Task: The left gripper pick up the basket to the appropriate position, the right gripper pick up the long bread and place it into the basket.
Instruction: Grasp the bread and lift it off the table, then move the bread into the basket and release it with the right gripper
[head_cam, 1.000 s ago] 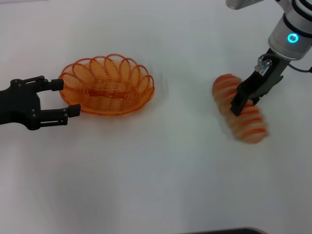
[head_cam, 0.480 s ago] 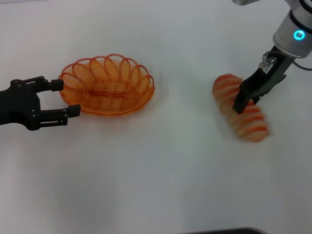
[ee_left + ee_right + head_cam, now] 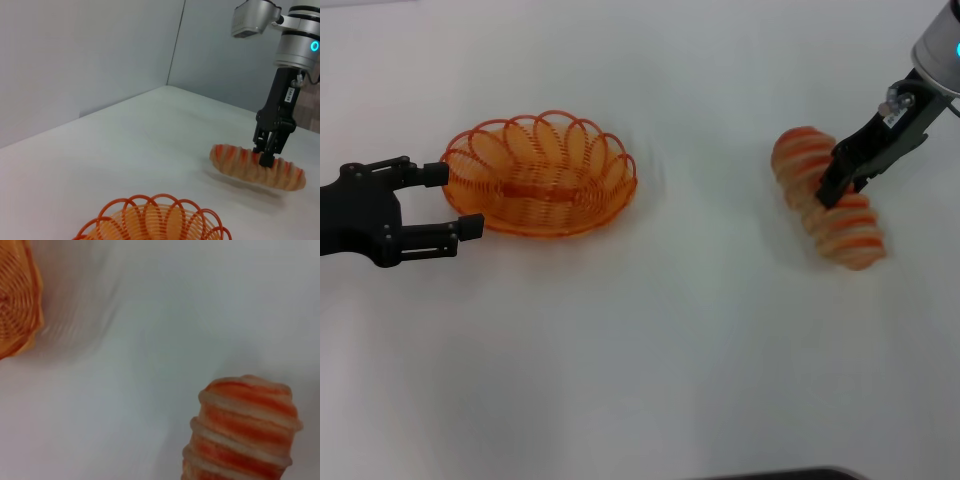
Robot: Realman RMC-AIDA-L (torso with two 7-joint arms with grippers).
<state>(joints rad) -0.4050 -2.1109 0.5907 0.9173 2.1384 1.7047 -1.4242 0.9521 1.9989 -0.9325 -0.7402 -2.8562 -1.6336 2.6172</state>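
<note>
The basket, orange wire with a looped rim, stands on the white table at the left and is empty. My left gripper is open, with both fingers by the basket's left rim. The long bread, tan with orange-red stripes, is at the right. My right gripper is shut on its middle from above. In the left wrist view the long bread hangs a little above the table under the right gripper, with the basket rim near. The right wrist view shows the bread's end and the basket's edge.
The white table lies between the basket and the bread and in front of both. A grey wall and its corner stand behind the table in the left wrist view.
My right gripper has moved right and away with the long bread in it, and the bread has come off the table. The left gripper and the basket have not moved.
</note>
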